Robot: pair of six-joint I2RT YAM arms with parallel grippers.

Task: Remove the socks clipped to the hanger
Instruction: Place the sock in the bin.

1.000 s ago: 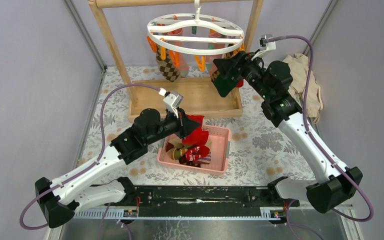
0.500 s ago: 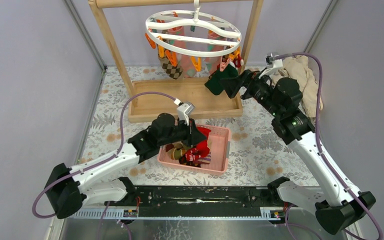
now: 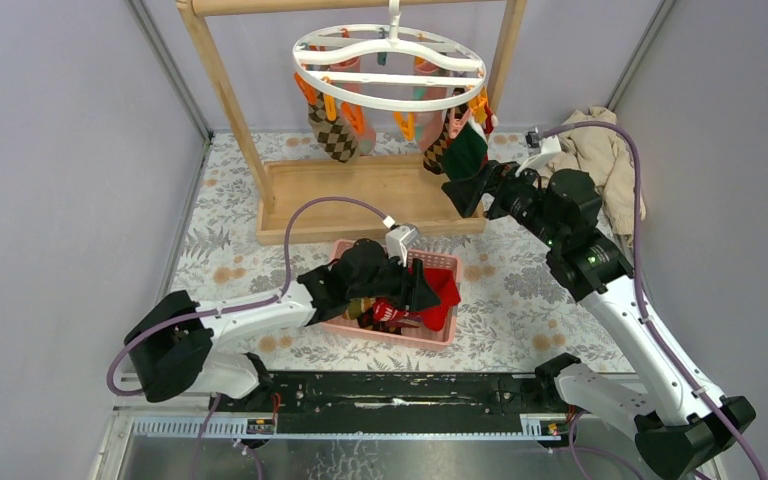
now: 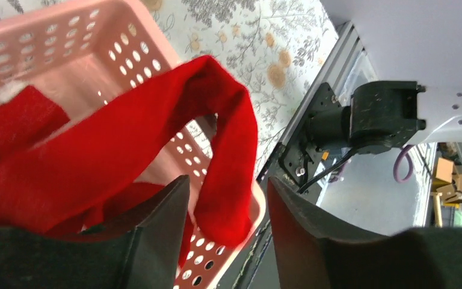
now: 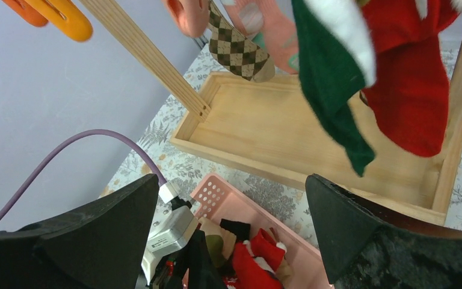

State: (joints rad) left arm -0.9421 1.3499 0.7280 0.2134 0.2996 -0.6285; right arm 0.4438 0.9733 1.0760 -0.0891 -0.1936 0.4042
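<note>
Left wrist: red sock at the pink basket's rim
Left gripper (image 4: 227,183) has its jaws parted, and a red sock (image 4: 156,132) sags in the gap, draped over the pink basket (image 4: 66,36) wall. Farther out, the right gripper (image 3: 457,193) is spread wide and empty, just below the hanger (image 3: 390,65). There the remaining socks (image 3: 335,130) hang clipped over the wooden tray (image 3: 360,205).

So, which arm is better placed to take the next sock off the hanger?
Likely the right. The right gripper is open, empty and close to the green sock on the hanger. The left gripper is low over the pink basket, a red sock draped between its fingers.
</note>
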